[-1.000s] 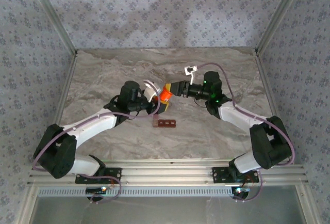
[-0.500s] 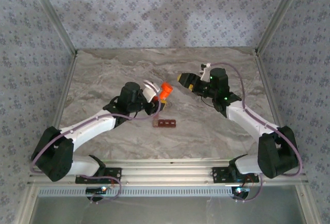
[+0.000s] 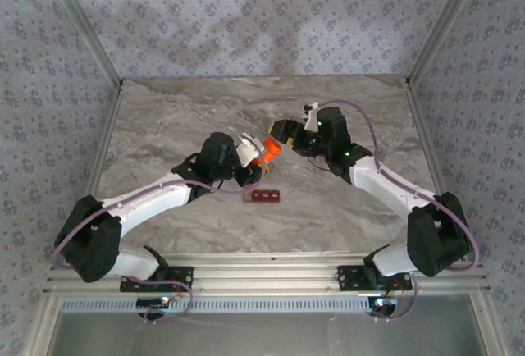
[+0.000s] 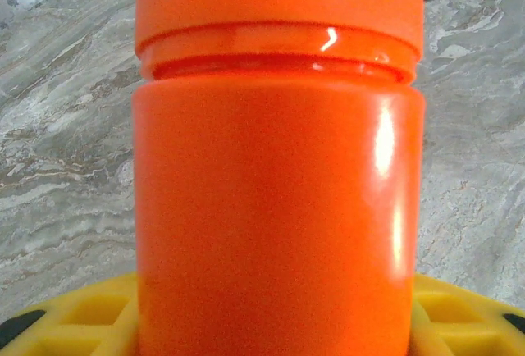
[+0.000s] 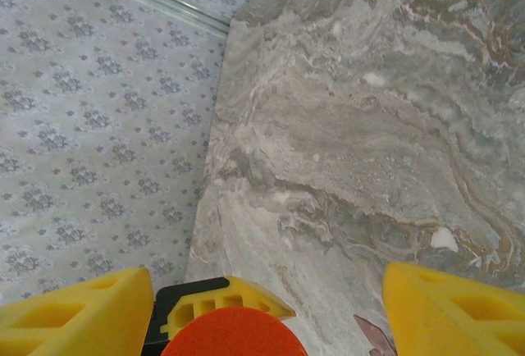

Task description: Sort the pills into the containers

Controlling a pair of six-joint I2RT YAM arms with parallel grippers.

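The left gripper [image 3: 257, 154] is clamped on an orange plastic pill bottle [image 4: 279, 208], with its yellow foam pads [image 4: 74, 319] pressing the lower body from both sides. It holds the bottle off the grey marble-patterned bench [image 3: 164, 118], over the middle and a little toward the far edge. The bottle is tilted so its top points at the other arm. That looks deliberate: one arm acts as a vise and offers the lid to the other.

The matching orange screw cap [image 5: 234, 335] is on the neck, and the seam beneath it shows clearly in the left wrist view. No pills can be seen, so they are presumably inside.

The right gripper [image 3: 280, 130] is just beside the cap end. From its own camera, its yellow fingers [image 5: 82, 311] stand wide apart on either side of the cap, with bench showing in the gaps. The jaws are open and hold nothing. My reading is that it is lining up to close on the cap and twist it off.

The containers [image 3: 262, 197], a dark red-brown strip of four joined square cells, lie flat on the bench. They are a little nearer the near edge than the bottle and almost beneath it. That probably keeps the pour short once the bottle is open.

The likely risk is the bottle turning in the foam pads when the cap is twisted.
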